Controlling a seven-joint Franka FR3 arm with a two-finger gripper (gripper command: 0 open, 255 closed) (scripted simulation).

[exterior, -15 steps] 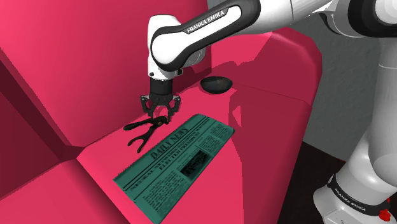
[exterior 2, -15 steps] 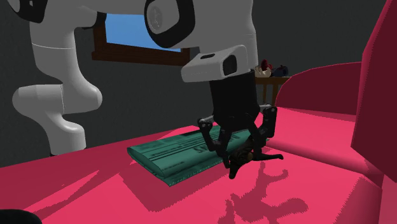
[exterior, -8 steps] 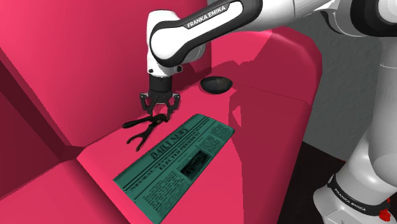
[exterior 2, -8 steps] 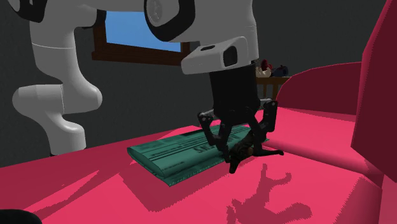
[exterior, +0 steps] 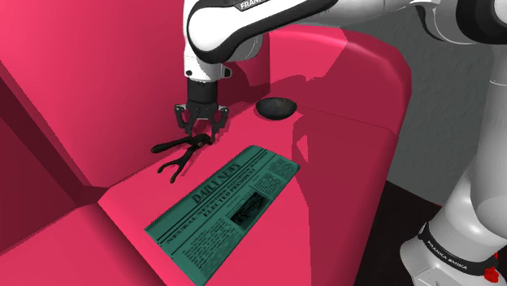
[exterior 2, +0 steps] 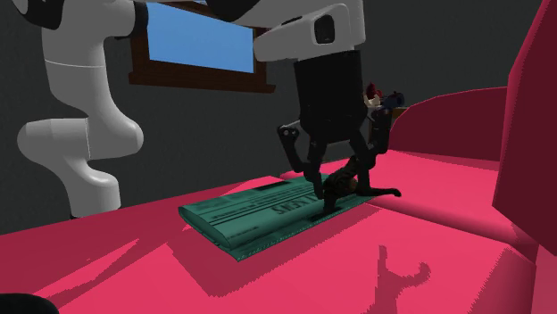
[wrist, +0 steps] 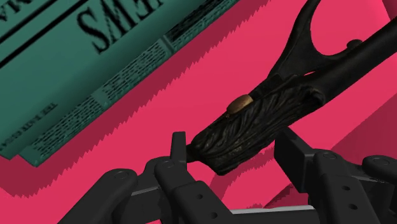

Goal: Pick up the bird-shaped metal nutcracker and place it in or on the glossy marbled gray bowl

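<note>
We have the gripper clamped on one end of the dark nutcracker, so it may swing and slip before reaching the bowl.

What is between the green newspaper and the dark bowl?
Nothing: in the shoulder view, just bare pink cushion lies between the newspaper and the bowl.

Sofa seat, shoulder view.
Newspaper lies on the seat; bowl sits at its 1 o'clock; nutcracker, clasped in the gripper, hangs at its 11 o'clock.
</note>
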